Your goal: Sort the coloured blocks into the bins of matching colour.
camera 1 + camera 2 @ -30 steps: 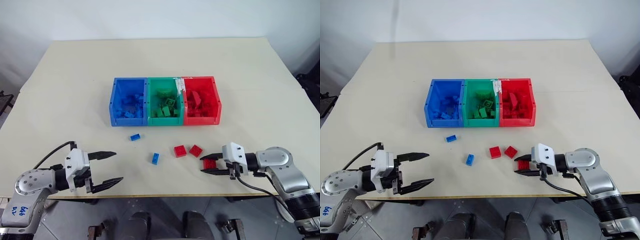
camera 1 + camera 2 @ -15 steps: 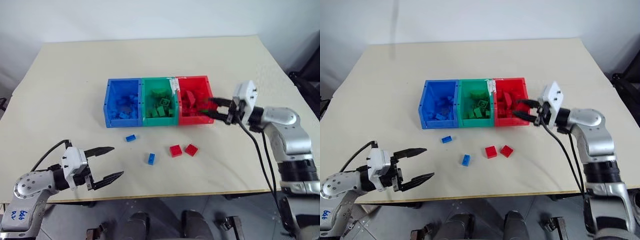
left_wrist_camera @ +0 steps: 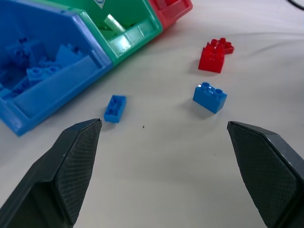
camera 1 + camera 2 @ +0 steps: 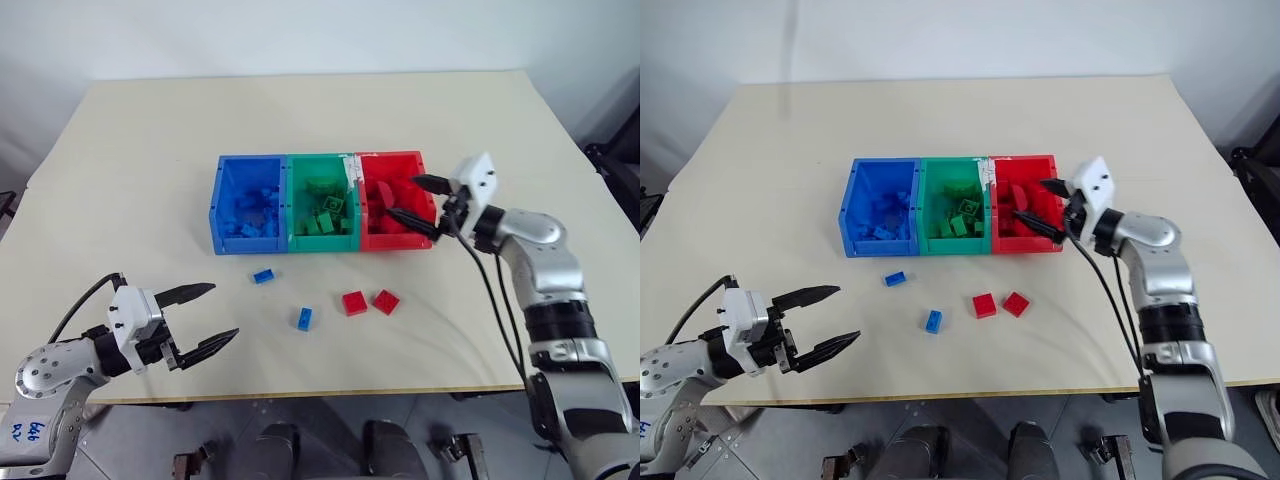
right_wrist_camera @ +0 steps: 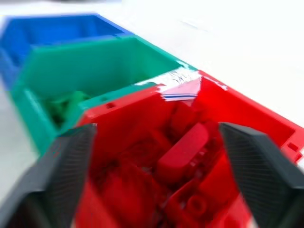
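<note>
The right end effector (image 4: 412,200) hangs released, fingers spread, over the red bin (image 4: 372,240) of the bins (image 4: 215,205). At its 7 o'clock, two red blocks (image 4: 354,302) and two blue blocks (image 4: 264,275) lie on the surface (image 4: 140,160). The left end effector (image 4: 207,316), also released, hovers at their 8 o'clock.

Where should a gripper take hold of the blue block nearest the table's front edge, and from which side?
That blue block lies on the table, clear of the other blue block and the red blocks. It is narrow, so come from above and pinch across its two long side faces. The open left gripper is probably best placed.
</note>
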Controlling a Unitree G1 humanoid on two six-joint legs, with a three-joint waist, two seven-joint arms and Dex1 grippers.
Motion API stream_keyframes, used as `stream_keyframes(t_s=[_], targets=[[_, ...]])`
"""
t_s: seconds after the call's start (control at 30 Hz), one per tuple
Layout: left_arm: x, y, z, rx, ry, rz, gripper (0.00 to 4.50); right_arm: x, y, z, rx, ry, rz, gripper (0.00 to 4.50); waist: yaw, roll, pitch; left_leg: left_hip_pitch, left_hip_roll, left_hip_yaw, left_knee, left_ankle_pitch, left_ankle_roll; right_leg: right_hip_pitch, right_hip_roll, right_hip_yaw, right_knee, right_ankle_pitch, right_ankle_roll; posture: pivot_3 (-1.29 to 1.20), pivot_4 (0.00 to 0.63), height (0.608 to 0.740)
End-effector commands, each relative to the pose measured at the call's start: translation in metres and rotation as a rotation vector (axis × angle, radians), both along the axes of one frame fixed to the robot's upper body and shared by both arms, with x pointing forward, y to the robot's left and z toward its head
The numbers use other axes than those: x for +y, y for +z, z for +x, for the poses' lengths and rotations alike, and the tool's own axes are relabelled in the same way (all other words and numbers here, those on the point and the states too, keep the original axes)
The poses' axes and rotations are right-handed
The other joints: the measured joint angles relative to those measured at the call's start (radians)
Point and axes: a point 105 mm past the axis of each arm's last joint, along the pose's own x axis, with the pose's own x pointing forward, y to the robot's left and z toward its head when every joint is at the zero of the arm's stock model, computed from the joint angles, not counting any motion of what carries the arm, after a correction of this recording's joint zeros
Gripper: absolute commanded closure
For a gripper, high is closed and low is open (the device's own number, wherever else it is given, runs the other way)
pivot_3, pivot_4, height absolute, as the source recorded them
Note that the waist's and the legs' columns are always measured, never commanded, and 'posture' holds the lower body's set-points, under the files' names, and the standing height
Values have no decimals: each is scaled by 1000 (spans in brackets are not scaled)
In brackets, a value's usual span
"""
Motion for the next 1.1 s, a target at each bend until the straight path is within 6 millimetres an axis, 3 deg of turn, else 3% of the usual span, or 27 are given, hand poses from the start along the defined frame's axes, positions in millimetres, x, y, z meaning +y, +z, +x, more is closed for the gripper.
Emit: stream_keyframes(t_s=[0.03, 0.13, 0.27, 0.33, 0.4, 0.57, 0.77, 1.1], targets=[[-11, 1, 6, -4, -89, 24, 0, -27, 13, -39, -36, 24, 5, 32, 8, 0, 0, 0, 0, 0, 0, 0, 0, 0, 0, 0, 0, 0, 0, 0, 150, 740], [-22, 1, 18, -24, -154, 48, 0, -48, -7, -75, 11, 14, -94, 32, 20, 1, 0, 0, 0, 0, 0, 0, 0, 1, 1, -1, -1, 0, 0, 0, 150, 740], [-33, 2, 31, -34, -206, 48, 0, -78, -34, -109, 84, -41, -244, 32, 10, 1, 0, 1, -1, 5, 2, -1, 0, 1, 2, 1, 0, 0, 0, 0, 150, 740], [-38, 0, 35, -35, -235, 61, 0, -90, -45, -121, 123, -70, -295, 32, 9, 1, 0, 3, -1, 6, 1, -1, 0, 1, 2, 2, -1, 0, 0, 0, 150, 740], [-39, -2, 38, -38, -253, 69, 0, -90, -50, -125, 155, -92, -270, 32, 1, 0, 0, 4, -1, 8, 1, -1, 0, 1, 3, 3, -1, 0, 0, 0, 150, 740], [-37, -1, 36, -44, -246, 67, 0, -44, -52, -112, 225, -36, -144, 32, -22, 0, 0, 6, 2, 10, 2, 0, -1, 1, 3, 4, 0, 1, -1, 0, 150, 740], [-25, -1, 26, -38, -187, 75, 0, 2, -63, -100, 332, 11, -141, 32, -8, 0, 0, 5, 4, 7, 2, 0, -1, 0, 2, 4, 0, 1, -2, 0, 150, 740], [-14, -1, 9, -30, -106, 74, 0, 40, -93, -82, 464, -38, -253, 32, 5, 1, 0, 4, 3, 5, 2, -1, -1, 0, 2, 4, -1, 1, -2, 0, 150, 740]])
